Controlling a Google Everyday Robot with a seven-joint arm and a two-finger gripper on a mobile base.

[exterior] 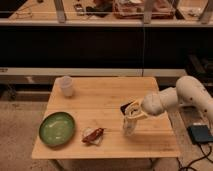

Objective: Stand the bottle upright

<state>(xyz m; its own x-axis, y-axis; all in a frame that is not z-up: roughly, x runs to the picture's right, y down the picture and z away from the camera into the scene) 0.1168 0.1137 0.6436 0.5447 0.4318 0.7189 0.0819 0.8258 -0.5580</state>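
Note:
The bottle (129, 126) is a small pale translucent thing held about upright over the wooden table (105, 107), right of the middle near the front. My gripper (131, 115) comes in from the right on the white arm (182, 97) and sits right over the bottle's top, closed on it. The cap is hidden by the gripper. A flat dark patch (125, 107) shows at the gripper's upper left.
A white cup (65, 85) stands at the table's back left. A green plate (56, 128) lies at the front left. A reddish-brown wrapper (93, 135) lies between plate and bottle. A dark pad (200, 134) lies on the floor at right.

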